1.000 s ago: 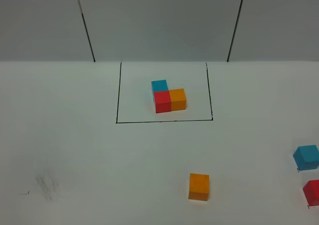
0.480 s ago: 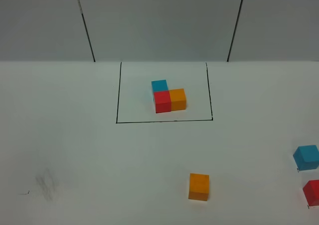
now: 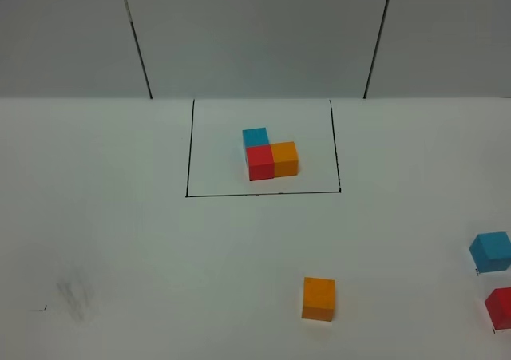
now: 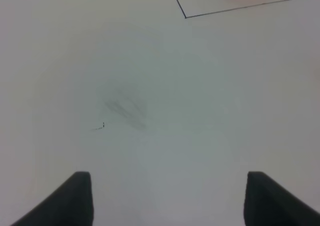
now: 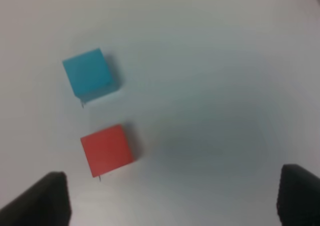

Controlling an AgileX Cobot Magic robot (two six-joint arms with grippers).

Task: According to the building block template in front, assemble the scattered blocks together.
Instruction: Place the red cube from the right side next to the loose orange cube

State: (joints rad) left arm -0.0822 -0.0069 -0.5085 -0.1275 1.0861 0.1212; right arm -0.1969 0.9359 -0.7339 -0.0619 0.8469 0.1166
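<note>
Only exterior view shows the lone orange cube point(image 3: 318, 298) — right wrist: blue cube point(image 5: 90, 77), red cube point(image 5: 107, 150).

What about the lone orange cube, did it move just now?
No. The lone orange cube keeps the same place and the same gap below the near line of the black outline as in the earlier pictures.

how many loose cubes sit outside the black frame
3: orange cube front centre, blue cube at the right edge, red cube just in front of it, partly cropped.
</note>
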